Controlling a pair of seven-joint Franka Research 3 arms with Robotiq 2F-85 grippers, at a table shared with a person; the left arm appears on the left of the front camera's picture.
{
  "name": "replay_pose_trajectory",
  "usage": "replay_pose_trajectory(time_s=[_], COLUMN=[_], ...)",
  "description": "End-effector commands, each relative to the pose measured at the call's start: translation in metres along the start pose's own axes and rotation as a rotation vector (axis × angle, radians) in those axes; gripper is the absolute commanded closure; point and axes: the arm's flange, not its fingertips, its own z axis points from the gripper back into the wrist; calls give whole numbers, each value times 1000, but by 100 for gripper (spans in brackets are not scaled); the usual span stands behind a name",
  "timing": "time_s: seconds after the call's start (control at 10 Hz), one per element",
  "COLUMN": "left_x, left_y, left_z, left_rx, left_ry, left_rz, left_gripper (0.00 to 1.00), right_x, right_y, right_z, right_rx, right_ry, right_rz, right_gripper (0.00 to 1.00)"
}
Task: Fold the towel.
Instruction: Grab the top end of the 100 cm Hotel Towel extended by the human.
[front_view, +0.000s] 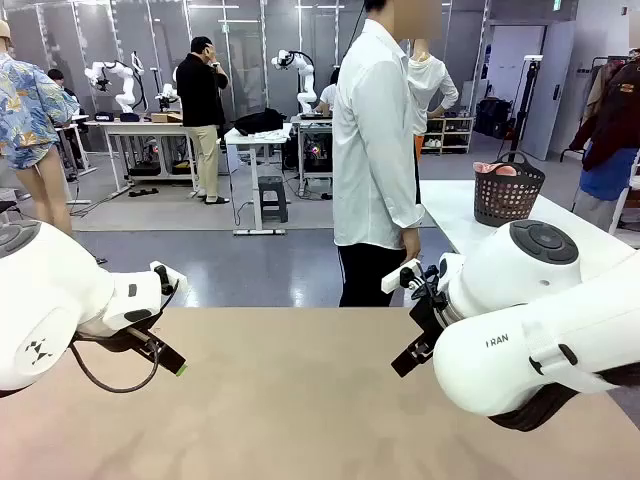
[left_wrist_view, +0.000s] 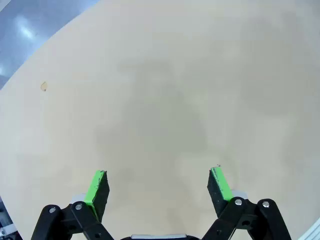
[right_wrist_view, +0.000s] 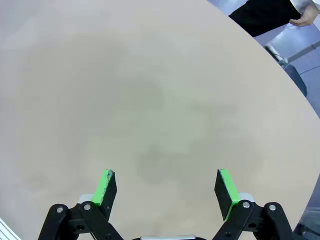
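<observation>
Hovering left tool (left_wrist_view: 159, 181) and right tool (right_wrist_view: 166, 185), both spread, over bare bench (front_view: 300, 400); waiting for towel (front_view: 497, 168), seemingly in far basket (front_view: 508, 197).

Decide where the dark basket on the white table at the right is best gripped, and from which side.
Probably the thin handle arching over the basket, taken at its top from above. It stands upright and free, while the perforated walls look too wide to span and pink cloth lies heaped inside the rim.
</observation>
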Motion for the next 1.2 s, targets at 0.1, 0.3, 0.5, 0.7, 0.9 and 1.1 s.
replay_pose_trajectory(time_s=[0.1, 0.3, 0.5, 0.7, 0.9, 1.1], left_x=[0, 0, 0, 0, 0, 28], left_y=[0, 0, 0, 0, 0, 12], left_z=[0, 0, 0, 0, 0, 49], left_rx=[0, 0, 0, 0, 0, -69], left_ry=[0, 0, 0, 0, 0, 21], left_rz=[0, 0, 0, 0, -1, -25], left_gripper=[0, 0, 0, 0, 0, 0], right_x=[0, 0, 0, 0, 0, 25], right_y=[0, 0, 0, 0, 0, -14], right_z=[0, 0, 0, 0, 0, 53], right_rx=[0, 0, 0, 0, 0, 111], right_ry=[0, 0, 0, 0, 0, -2], right_rz=[0, 0, 0, 0, 2, -17], right_gripper=[0, 0, 0, 0, 0, 0])
